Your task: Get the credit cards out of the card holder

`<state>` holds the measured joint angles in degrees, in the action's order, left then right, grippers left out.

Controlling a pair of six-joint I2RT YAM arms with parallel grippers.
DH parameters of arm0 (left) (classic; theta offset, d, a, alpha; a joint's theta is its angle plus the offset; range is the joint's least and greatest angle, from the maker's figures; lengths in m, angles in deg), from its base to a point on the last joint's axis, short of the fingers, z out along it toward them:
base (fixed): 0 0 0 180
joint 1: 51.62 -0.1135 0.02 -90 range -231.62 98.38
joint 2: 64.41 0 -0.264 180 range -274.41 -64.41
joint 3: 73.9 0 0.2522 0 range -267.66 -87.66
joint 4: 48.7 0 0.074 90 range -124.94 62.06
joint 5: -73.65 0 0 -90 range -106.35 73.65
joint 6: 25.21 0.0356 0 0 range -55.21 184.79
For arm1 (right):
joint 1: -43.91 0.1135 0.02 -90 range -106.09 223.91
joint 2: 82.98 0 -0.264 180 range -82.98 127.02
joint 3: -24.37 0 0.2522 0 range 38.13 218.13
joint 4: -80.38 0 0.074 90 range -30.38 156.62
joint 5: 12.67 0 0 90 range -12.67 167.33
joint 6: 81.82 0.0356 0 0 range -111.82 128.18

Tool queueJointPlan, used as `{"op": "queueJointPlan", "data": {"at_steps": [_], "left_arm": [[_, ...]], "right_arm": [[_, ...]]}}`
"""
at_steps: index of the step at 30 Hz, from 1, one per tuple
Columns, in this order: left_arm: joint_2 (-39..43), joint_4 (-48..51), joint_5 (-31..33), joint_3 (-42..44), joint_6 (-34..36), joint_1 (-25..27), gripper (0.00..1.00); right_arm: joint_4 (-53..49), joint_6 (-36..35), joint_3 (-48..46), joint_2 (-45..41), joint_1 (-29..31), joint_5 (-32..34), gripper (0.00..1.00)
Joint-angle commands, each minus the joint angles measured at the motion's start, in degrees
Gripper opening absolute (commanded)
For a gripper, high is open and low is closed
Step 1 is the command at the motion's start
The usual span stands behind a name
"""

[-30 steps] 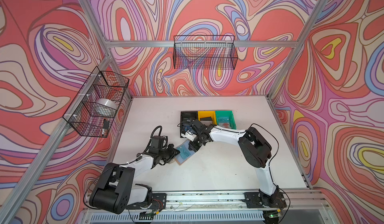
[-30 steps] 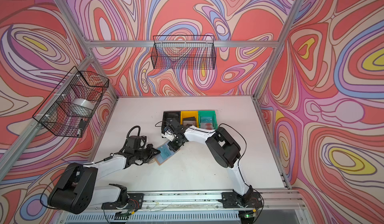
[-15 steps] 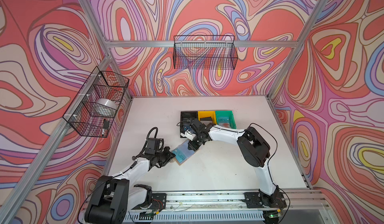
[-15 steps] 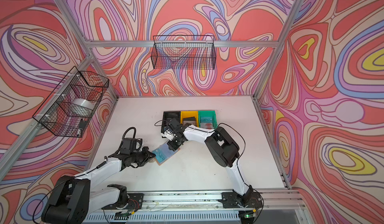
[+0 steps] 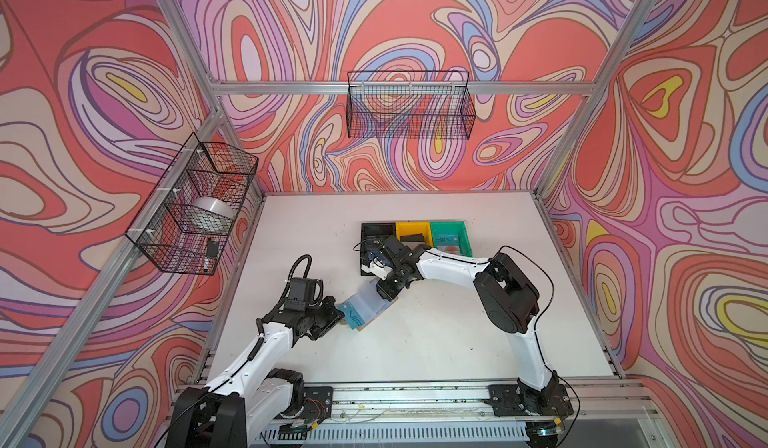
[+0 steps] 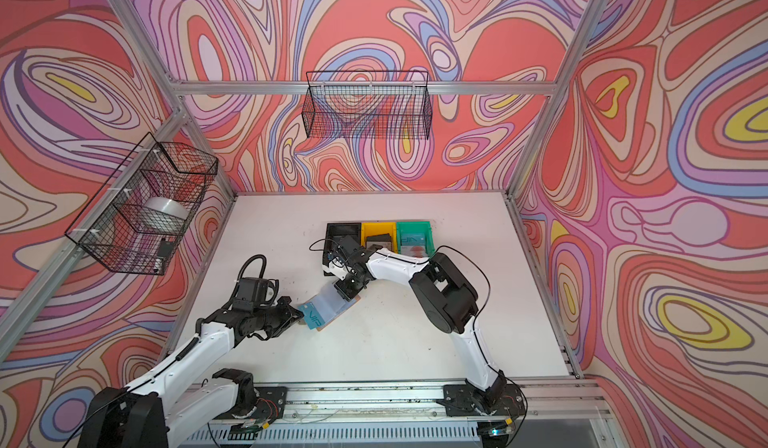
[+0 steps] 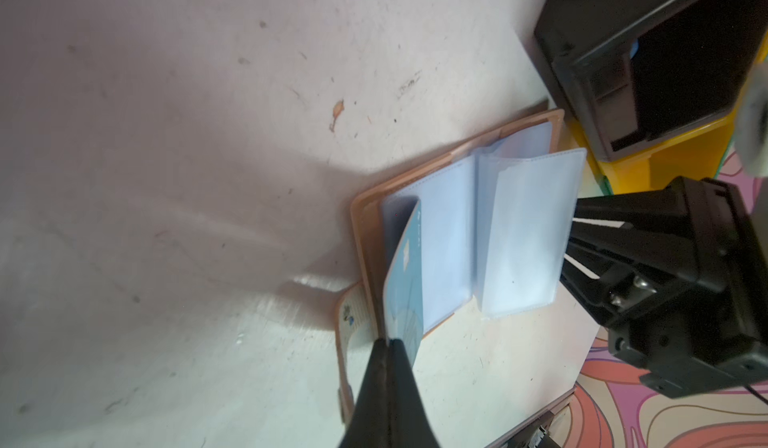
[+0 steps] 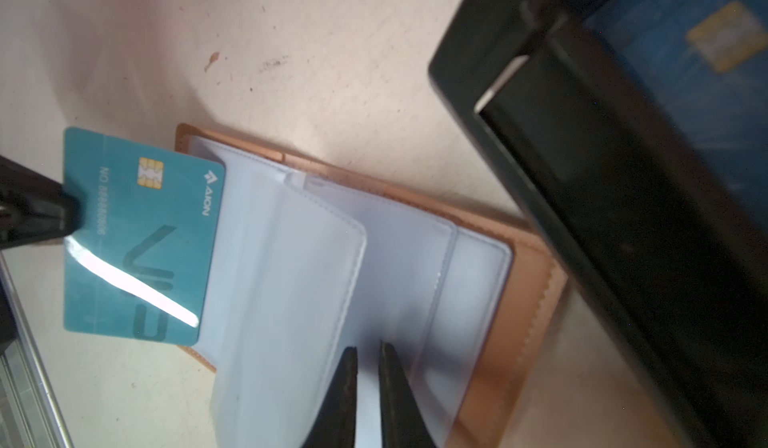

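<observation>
Left gripper [image 7: 390,344] first: its jaws are clamped on an edge of the blue VIP card [image 8: 137,242], lifted at the side of the open card holder [image 8: 536,300] toward the left arm, its far edge overlapping the clear sleeve pages [image 8: 291,284]; the left wrist view gives us that card edge-on, the right wrist view its face, chip and lettering; right gripper [image 8: 368,348] — a narrow gap between the jaws, tips down over the sleeves; in both top views we see the black bin [image 5: 376,226], yellow bin [image 5: 409,227] and green bin [image 5: 466,240] just behind on the white table [image 5: 457,333] — the right arm covers part of the black bin.
</observation>
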<state>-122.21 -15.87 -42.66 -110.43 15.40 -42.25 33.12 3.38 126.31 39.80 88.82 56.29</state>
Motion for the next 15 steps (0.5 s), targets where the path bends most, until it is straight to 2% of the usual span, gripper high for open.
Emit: {"op": "queueJointPlan", "data": {"at_steps": [1, 6, 9, 11, 15], "left_arm": [[1.7, -1.3, -1.9, 0.6, 0.1, -0.4, 0.0], [4.7, -8.6, -6.9, -1.0, -0.1, -0.3, 0.0], [4.4, -13.3, -10.6, -1.8, 0.2, -0.1, 0.0], [3.6, -17.5, -12.5, -1.6, -0.2, 0.3, 0.0], [1.2, -29.1, -16.1, -0.1, -2.5, 2.4, 0.0]], "right_arm": [[-1.4, 0.4, -0.6, -2.5, -0.7, 4.9, 0.16], [-4.1, -0.6, -0.1, -9.9, -1.2, 9.1, 0.22], [-6.6, -0.8, 0.8, -13.9, -3.2, 7.9, 0.29], [-7.7, 0.1, 0.8, -15.7, -6.7, 1.6, 0.37], [-10.5, 1.3, 1.9, -14.9, -15.4, -17.1, 0.41]]}}
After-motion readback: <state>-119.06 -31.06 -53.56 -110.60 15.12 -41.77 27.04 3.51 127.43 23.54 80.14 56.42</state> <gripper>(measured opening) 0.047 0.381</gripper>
